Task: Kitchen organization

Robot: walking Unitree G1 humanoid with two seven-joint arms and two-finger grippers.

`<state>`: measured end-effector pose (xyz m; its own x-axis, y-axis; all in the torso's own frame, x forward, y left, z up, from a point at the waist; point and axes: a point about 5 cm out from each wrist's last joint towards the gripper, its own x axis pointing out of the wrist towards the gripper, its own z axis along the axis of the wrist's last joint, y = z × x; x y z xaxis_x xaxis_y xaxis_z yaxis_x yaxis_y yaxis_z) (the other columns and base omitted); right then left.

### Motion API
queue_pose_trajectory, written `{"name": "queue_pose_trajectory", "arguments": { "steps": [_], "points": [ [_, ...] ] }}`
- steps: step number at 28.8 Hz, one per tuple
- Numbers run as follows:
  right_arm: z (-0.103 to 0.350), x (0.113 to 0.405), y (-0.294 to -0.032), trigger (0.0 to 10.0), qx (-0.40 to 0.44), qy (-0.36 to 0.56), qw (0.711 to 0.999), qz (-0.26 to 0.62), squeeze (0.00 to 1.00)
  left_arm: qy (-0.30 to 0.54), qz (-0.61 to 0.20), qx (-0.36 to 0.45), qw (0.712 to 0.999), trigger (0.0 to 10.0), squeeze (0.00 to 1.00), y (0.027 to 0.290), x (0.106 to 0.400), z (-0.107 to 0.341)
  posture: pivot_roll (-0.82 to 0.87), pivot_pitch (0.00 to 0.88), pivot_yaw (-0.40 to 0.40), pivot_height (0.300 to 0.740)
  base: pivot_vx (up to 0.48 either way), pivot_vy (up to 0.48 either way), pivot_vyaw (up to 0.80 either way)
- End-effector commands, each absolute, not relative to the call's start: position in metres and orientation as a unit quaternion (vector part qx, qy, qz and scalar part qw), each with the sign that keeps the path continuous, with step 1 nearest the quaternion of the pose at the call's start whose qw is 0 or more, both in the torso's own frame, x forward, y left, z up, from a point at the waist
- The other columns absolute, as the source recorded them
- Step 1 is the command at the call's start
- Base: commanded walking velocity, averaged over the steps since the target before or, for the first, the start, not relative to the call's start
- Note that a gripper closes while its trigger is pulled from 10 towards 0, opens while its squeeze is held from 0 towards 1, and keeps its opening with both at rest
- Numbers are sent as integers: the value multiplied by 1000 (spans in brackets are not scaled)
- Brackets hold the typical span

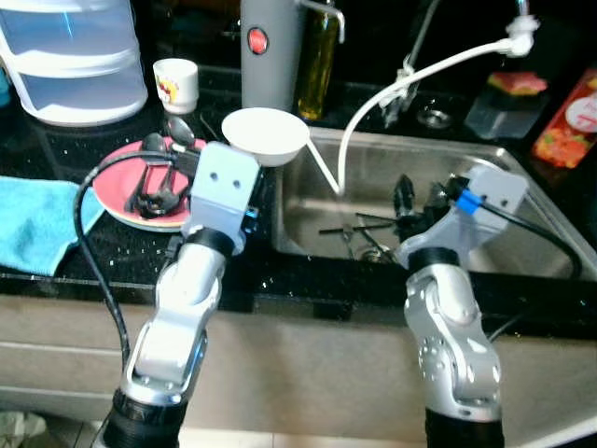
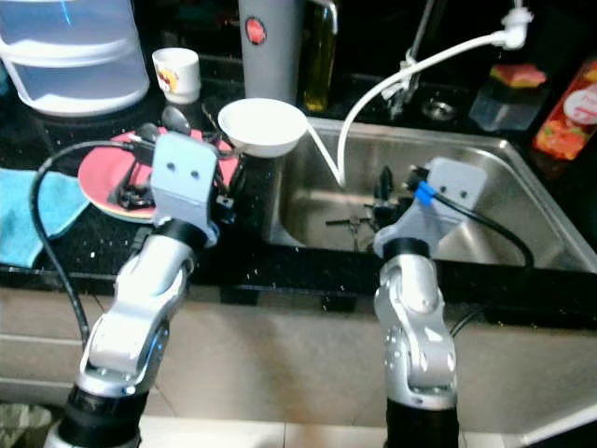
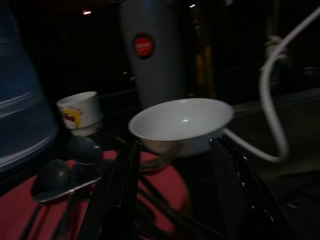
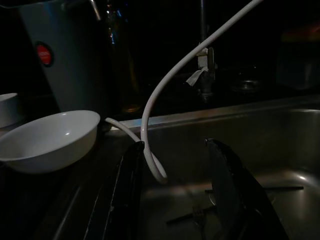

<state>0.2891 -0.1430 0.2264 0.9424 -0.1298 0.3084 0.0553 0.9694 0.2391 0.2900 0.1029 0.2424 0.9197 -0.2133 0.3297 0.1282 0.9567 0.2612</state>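
Both grippers are being held open: the left gripper over the pink plate, the white bowl at its 1 o'clock; the right gripper over the sink.

A home kitchen, shown by a black speckled stone counter with a stainless steel sink basin set into it. Just ahead of the left gripper lies a pink plate loaded with dark spoons, and a white ceramic bowl sits beyond the fingertips at the sink's edge. A fork lies on the sink floor under the right gripper, with a white flexible hose curving down in front of it. Behind the bowl stand a grey thermos jug with a round red label, a bottle of yellow oil and a small printed white cup.
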Motion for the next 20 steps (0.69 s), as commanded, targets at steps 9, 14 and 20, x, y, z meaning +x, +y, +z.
{"name": "queue_pose_trajectory", "arguments": {
  "steps": [9, 14, 20],
  "points": [
    [225, 289, -148, 10000, 111, -160, 979, -57, 0, -187, -96, 119, 970, 10000, 0, 97, 286, 244, 176, 33, -79, 740, 0, 0, 0],
    [226, 289, -148, 10000, 110, -161, 979, -57, 0, -169, -93, 127, 973, 10000, 0, 96, 287, 248, 178, 35, -80, 740, 0, 0, 0],
    [229, 289, -148, 10000, 110, -165, 979, -55, 0, -135, -68, 132, 980, 10000, 0, 101, 289, 252, 182, 36, -79, 740, 0, 0, 0]
  ]
}}
